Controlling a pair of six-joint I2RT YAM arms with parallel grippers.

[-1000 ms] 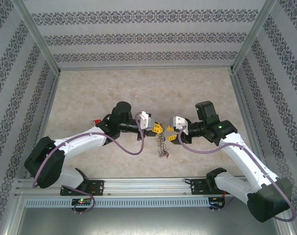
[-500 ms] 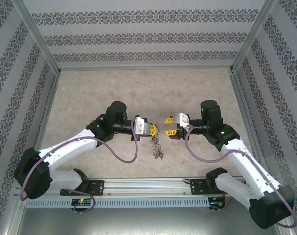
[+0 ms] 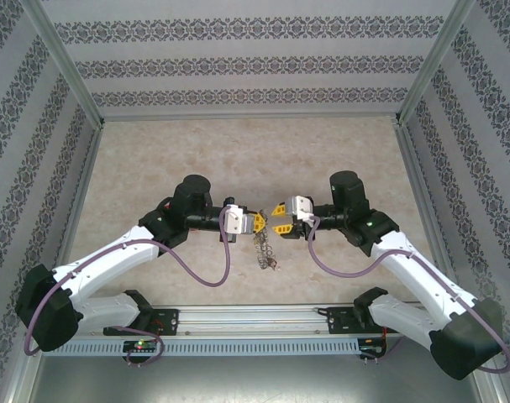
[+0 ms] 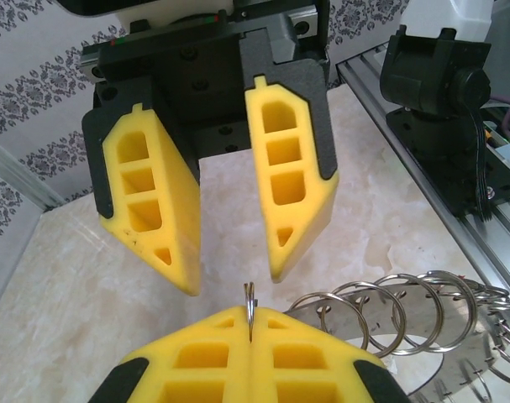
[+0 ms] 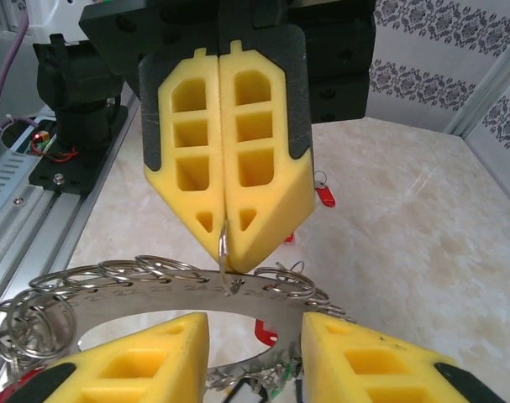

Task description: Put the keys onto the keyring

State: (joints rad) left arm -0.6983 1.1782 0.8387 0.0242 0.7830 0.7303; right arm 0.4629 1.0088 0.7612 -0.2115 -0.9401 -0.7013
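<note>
The keyring (image 5: 112,290) is a flat grey metal ring edged with many small wire loops. It hangs from one loop (image 4: 249,300) that my left gripper (image 4: 249,321) is shut on. In the top view the keyring (image 3: 264,249) dangles below the left gripper (image 3: 256,224), with keys (image 3: 273,265) at its lower end. My right gripper (image 3: 277,220) faces the left one tip to tip. The right gripper (image 5: 255,357) is open, its fingers just short of the ring's plate and either side of the held loop. Red and green key tags (image 5: 267,332) hang behind the plate.
A loose key with a red tag (image 5: 324,195) lies on the marble tabletop (image 3: 238,151) behind the left gripper. Patterned walls (image 3: 255,63) close in three sides. The aluminium rail (image 3: 255,319) with both arm bases runs along the near edge.
Both grippers have shifted left, the keyring travelling with the left one. The right gripper has come closer to the left gripper's tips, and its jaws have narrowed a little.
</note>
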